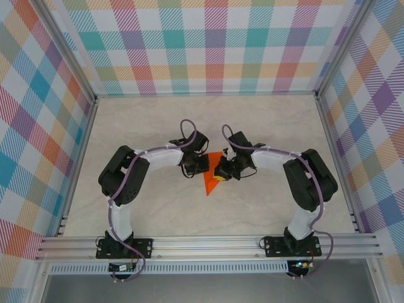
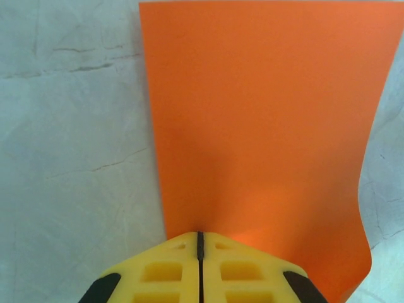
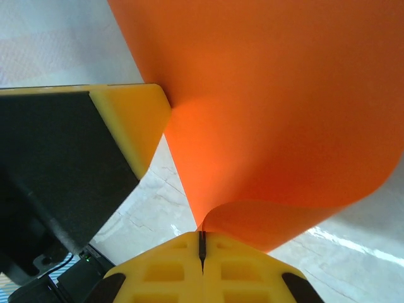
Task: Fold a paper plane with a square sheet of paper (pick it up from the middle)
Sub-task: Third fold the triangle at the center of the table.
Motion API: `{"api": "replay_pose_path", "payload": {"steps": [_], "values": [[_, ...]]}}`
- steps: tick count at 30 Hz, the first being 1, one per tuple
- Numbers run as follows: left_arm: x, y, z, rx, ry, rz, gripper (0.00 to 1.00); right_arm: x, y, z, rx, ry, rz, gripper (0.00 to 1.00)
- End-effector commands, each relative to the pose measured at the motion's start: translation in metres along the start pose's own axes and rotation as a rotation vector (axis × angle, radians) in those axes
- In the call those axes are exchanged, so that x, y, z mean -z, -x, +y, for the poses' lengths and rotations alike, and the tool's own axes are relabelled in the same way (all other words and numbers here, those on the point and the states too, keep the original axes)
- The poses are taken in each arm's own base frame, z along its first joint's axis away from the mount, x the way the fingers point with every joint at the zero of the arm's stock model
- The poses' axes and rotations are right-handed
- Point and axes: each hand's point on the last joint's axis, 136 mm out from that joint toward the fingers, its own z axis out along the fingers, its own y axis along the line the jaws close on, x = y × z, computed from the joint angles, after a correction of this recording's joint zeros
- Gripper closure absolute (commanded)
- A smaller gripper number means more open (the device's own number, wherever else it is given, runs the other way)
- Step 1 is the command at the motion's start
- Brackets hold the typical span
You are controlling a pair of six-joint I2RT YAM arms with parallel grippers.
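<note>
Low in the left wrist view, the left gripper has its yellow jaws pressed together on the near edge of the square sheet of paper. The sheet spreads orange up the frame over the pale marbled table. The right gripper, bottom centre of its own view, is likewise clamped on an edge of the sheet, which curls just above its tips. From above, both arms meet mid-frame with the sheet between them, and checked walls stand beyond.
</note>
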Motion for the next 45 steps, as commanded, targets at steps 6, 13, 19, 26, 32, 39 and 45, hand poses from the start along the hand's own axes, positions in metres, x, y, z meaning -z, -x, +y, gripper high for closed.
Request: {"api": "replay_pose_path", "payload": {"steps": [6, 13, 19, 26, 32, 39, 45], "values": [[-0.005, -0.008, 0.017, 0.008, 0.063, 0.045, 0.94, -0.008, 0.011, 0.007, 0.043, 0.018, -0.025, 0.96], [-0.004, -0.008, 0.015, 0.007, 0.055, 0.046, 0.94, -0.013, 0.013, 0.005, 0.045, 0.023, -0.023, 0.96], [-0.004, -0.009, 0.015, 0.007, 0.052, 0.050, 0.94, -0.019, 0.010, 0.007, 0.069, 0.034, 0.007, 0.95], [-0.001, -0.009, 0.010, 0.003, 0.030, 0.050, 0.94, -0.021, 0.005, 0.006, 0.083, 0.025, 0.030, 0.95], [0.003, -0.007, 0.006, 0.001, 0.018, 0.041, 0.94, -0.021, 0.006, 0.001, 0.074, -0.001, 0.022, 0.95], [0.001, -0.008, 0.007, 0.001, 0.018, 0.046, 0.94, -0.022, 0.006, -0.001, 0.066, -0.009, 0.022, 0.95], [0.002, -0.008, 0.006, 0.001, 0.016, 0.046, 0.94, -0.024, 0.007, -0.003, 0.066, -0.017, 0.024, 0.95]]}}
